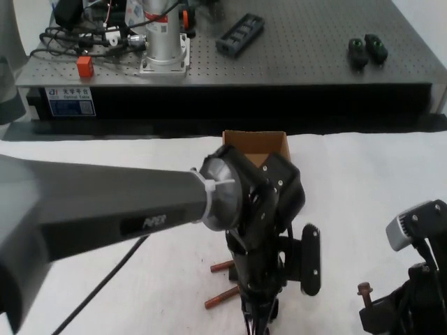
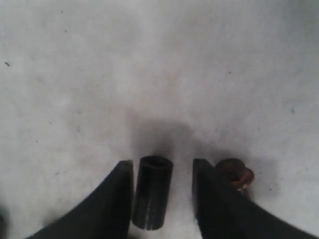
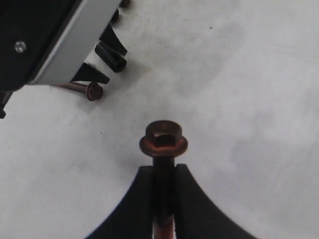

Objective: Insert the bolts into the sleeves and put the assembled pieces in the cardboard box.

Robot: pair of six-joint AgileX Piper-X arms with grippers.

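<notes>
Left jaws, open, straddle a sleeve (image 2: 152, 193) lying on the bench (image 2: 199, 74); closing off-centre could roll it away. Right jaws clamp a bolt (image 3: 163, 142), which might tilt.

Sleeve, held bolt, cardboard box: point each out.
sleeve (image 2: 152, 194), left wrist view, middle of its side wall.
held bolt (image 3: 163, 172), right wrist view, shank just below the flange.
cardboard box (image 1: 255, 142), high view, inner back wall.
</notes>
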